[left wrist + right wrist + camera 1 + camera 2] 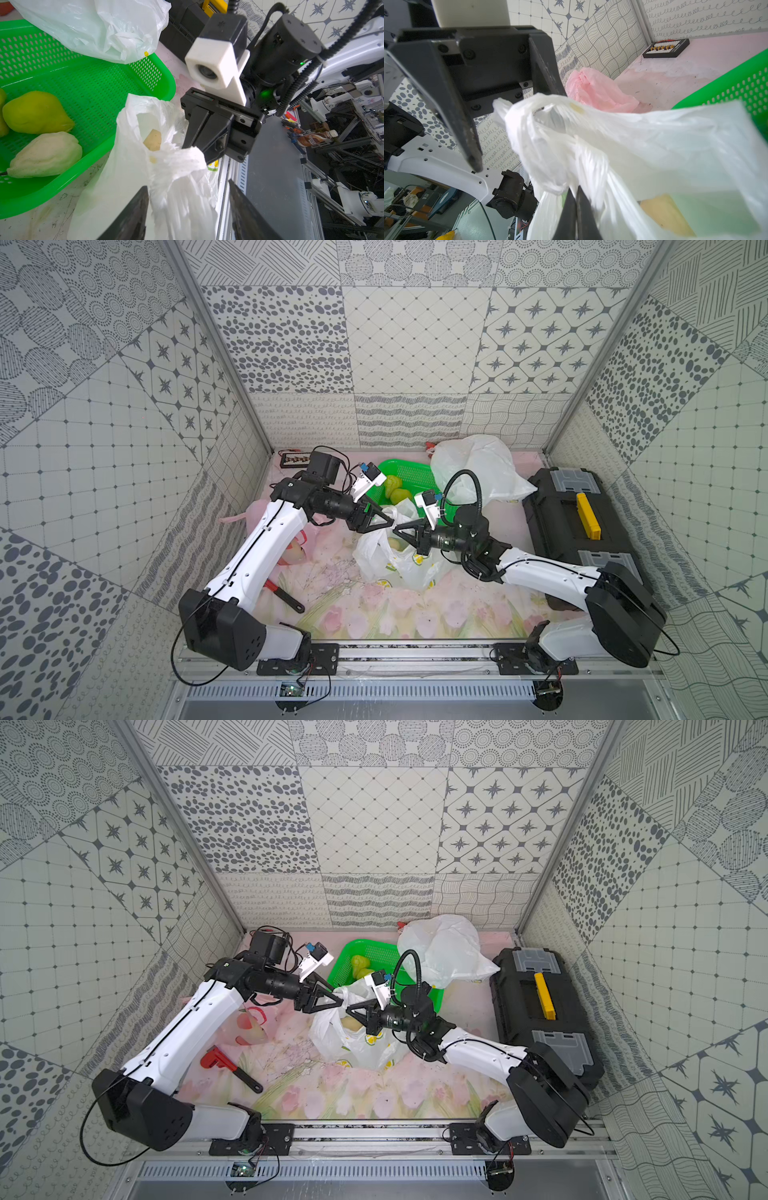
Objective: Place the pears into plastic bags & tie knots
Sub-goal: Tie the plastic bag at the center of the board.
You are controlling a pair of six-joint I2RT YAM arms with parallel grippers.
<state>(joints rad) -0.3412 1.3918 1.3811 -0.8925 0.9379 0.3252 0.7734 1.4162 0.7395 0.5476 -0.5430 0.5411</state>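
- Two grippers meet tip to tip over the lemon-print bag (pixel 399 568). The right end effector (pixel 576 189) is clenched on a twisted handle of it. The left end effector (pixel 188 186) is released, its jaws apart with bunched plastic lying loosely between them.
- Just beyond the right fingertips the handles loop around each other. I read this as a knot begun but not yet drawn tight.
- The lemon-print bag sits mid-counter (pixel 374 614), just in front of the green basket (pixel 93 87). Its body slumps on the surface and its mouth is gathered upward.
- Its long axis runs from the slumped body up to the held handles, leaning toward the basket.
- One cream pear (pixel 153 139) shows through the mouth. Whether more lie under it is hidden.
- In the basket at least three pears remain unpacked: a green pear (pixel 37 112), a bumpy pale pear (pixel 47 154) and a sliver of another green one at the frame edge. All lie on their sides, long axes along the basket floor, and the green pear's tapered end points toward the bag.
- The pink bag (pixel 598 91) lies beside the left arm. The plain white bag (pixel 478 468) bulges at the back, near the black toolbox (pixel 577 522). I cannot tell whether either is knotted.
- By my estimate the task is partway done: this knot and the basket pears are left.
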